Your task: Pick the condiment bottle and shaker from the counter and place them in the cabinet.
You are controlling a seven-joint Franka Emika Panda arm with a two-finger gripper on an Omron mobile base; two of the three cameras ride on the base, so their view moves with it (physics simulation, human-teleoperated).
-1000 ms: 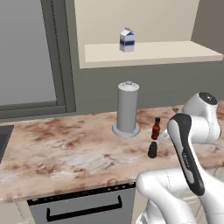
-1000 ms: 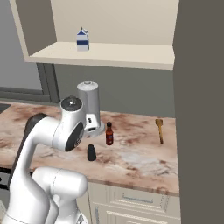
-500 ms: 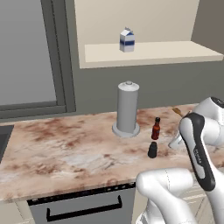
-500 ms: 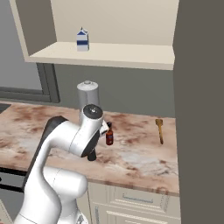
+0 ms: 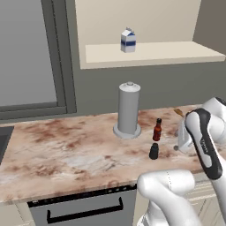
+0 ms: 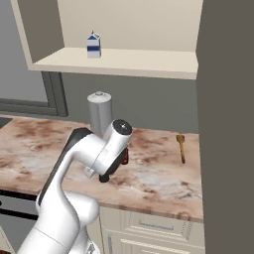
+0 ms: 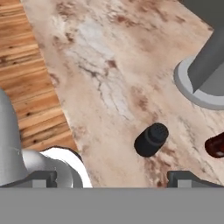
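The gripper [image 7: 112, 177] stands released at the hand view's bottom, above the shaker [image 7: 151, 139] at centre right. The condiment bottle [image 5: 157, 129] stands just behind the shaker on the counter [image 5: 66, 150], right of centre in the left base view.

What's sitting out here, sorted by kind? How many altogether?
Condiment bottle: 1
Shaker: 1
Tall grey cylinder: 1
Milk carton: 1
Wooden utensil: 1
Total: 5
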